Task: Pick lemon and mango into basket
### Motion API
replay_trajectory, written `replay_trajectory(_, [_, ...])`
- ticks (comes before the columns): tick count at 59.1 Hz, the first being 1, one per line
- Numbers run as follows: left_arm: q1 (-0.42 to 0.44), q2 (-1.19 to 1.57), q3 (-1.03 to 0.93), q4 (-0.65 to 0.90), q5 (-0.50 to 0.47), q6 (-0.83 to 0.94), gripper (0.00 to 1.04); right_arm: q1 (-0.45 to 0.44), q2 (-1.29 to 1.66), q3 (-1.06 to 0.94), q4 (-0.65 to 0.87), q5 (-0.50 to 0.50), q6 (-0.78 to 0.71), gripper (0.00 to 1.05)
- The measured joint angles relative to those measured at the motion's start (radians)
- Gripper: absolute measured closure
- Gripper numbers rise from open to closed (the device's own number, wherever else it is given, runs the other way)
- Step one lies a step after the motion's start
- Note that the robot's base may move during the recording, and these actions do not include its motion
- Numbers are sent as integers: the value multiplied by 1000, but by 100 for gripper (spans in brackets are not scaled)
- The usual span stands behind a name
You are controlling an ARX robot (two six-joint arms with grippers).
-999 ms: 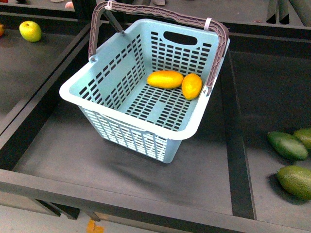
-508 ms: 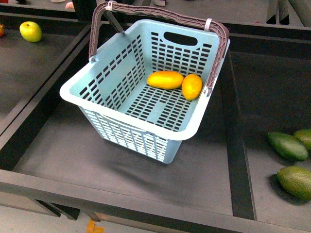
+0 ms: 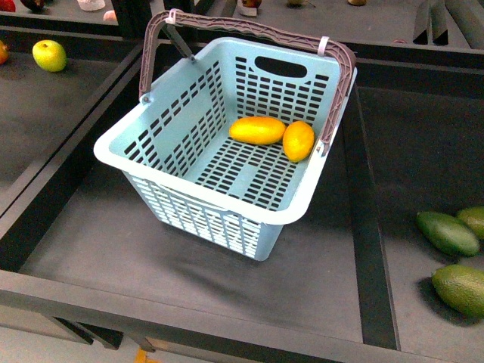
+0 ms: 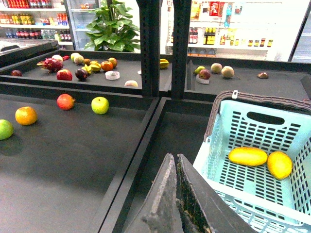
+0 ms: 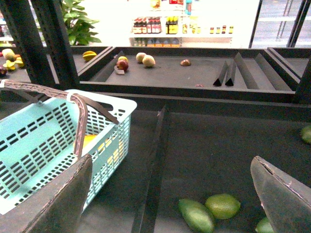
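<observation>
The pale blue-green basket (image 3: 121,155) stands tilted in the middle bay with its brown handles raised. Inside it, on the slotted floor by the far right corner, the long mango (image 3: 257,130) lies touching the plumper lemon (image 3: 298,141). Neither arm shows in the front view. In the left wrist view my left gripper (image 4: 174,156) is shut on nothing, beside the basket (image 4: 243,194), with the mango (image 4: 248,156) and lemon (image 4: 280,164) in sight. My right gripper (image 5: 171,158) is open and empty above the bay to the right of the basket (image 5: 29,141).
Dark green oval fruits (image 3: 448,233) (image 3: 460,289) lie in the right bay, under my right gripper (image 5: 197,215). A yellow-green apple (image 3: 48,55) and other fruits (image 4: 25,115) lie in the left bay. Raised black dividers (image 3: 367,227) separate the bays.
The front view has shifted slightly, so everything sits a little lower in the picture. The mango and lemon lie the same way inside the basket.
</observation>
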Motion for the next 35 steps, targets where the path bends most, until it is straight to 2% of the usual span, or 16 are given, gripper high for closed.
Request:
replay_trajectory(11, [0,-54,0,-55,0,0,101,0,0,0,0,0,0,9])
replay_trajectory(17, [0,-204,0,-223,0,0,101,0,0,0,0,0,0,9])
replay_trajectory(35, [0,-225,0,-231,0,0,101,0,0,0,0,0,0,9])
